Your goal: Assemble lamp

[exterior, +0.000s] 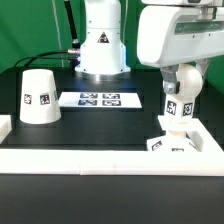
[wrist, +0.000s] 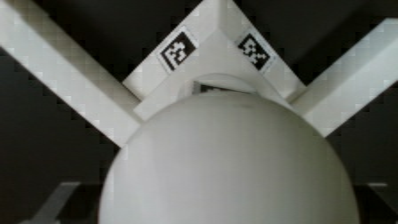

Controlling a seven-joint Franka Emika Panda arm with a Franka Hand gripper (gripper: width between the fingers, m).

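The white ball bulb (wrist: 222,150) fills the wrist view between my gripper's (wrist: 215,205) dark fingers, which show only at the frame's edges. In the exterior view my gripper (exterior: 179,98) is at the right, shut on the bulb (exterior: 176,117), and holds it upright right above the small blocky base (exterior: 168,143). The base (wrist: 214,55) shows two square tags and sits in the corner of the white rail (wrist: 71,70). The cup-like shade (exterior: 40,97) stands mouth down at the exterior view's left, apart from my gripper.
The marker board (exterior: 100,99) lies flat on the black table in the middle. A white rail (exterior: 90,155) borders the table's near edge and sides. The robot's pedestal (exterior: 103,45) stands at the back.
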